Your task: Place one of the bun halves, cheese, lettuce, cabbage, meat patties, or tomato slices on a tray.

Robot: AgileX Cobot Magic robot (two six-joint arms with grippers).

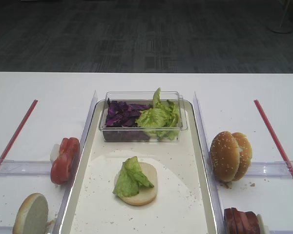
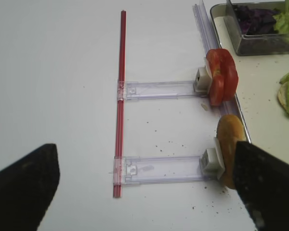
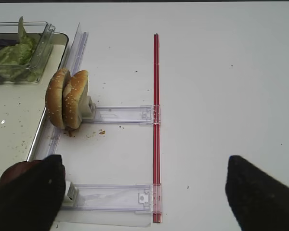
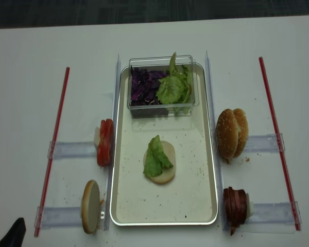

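Observation:
A bun half topped with a lettuce leaf [image 1: 132, 181] lies on the metal tray [image 1: 195, 204]. At the tray's far end, a clear box holds purple cabbage [image 1: 121, 113] and lettuce [image 1: 161, 117]. Tomato slices [image 1: 65, 160] and a bun half [image 1: 31, 214] stand on edge left of the tray. Two seeded bun halves [image 1: 230, 156] and meat patties [image 1: 241, 222] stand on its right. No cheese is in view. My left gripper [image 2: 144, 187] is open over the table, with the bun half [image 2: 229, 144] beside its right finger. My right gripper [image 3: 144, 192] is open, the patties [image 3: 12, 173] by its left finger.
Clear plastic holder rails [image 4: 72, 149] carry the ingredients on both sides of the tray. A red strip [image 4: 54, 149] runs along the left and another red strip [image 4: 278, 139] along the right. Crumbs dot the tray. The table's far edge [image 1: 146, 72] meets dark floor.

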